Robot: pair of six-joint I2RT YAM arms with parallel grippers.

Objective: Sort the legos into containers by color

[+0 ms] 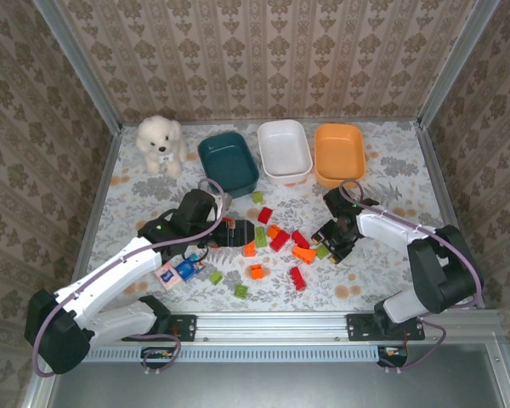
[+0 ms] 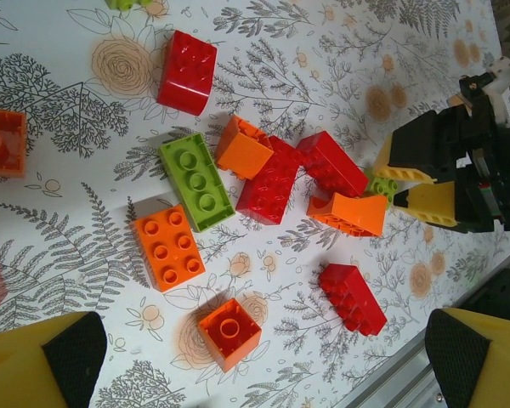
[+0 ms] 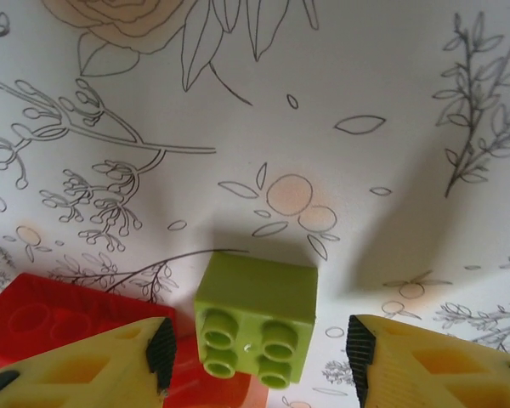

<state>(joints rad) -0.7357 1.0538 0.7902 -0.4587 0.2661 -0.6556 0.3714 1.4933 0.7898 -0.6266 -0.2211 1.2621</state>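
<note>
Red, orange and light green legos lie scattered mid-table. Behind them stand the dark teal bin (image 1: 228, 161), the white bin (image 1: 284, 150) and the orange bin (image 1: 339, 153). My right gripper (image 3: 259, 353) is open and low over the cloth, with a small green lego (image 3: 255, 319) between its fingers, touching neither. A red lego (image 3: 42, 319) lies under its left finger (image 3: 160, 353). My left gripper (image 2: 268, 357) hangs open above the pile, over a small orange lego (image 2: 229, 331) and beside a red one (image 2: 353, 297). From above, the left gripper (image 1: 245, 235) and right gripper (image 1: 327, 246) flank the pile.
A white plush dog (image 1: 161, 144) sits at the back left. A blue-and-pink packet (image 1: 177, 272) lies under the left arm. Two stray green legos (image 1: 215, 277) (image 1: 240, 291) lie near the front rail (image 1: 272, 321). Patterned walls close in both sides and the back.
</note>
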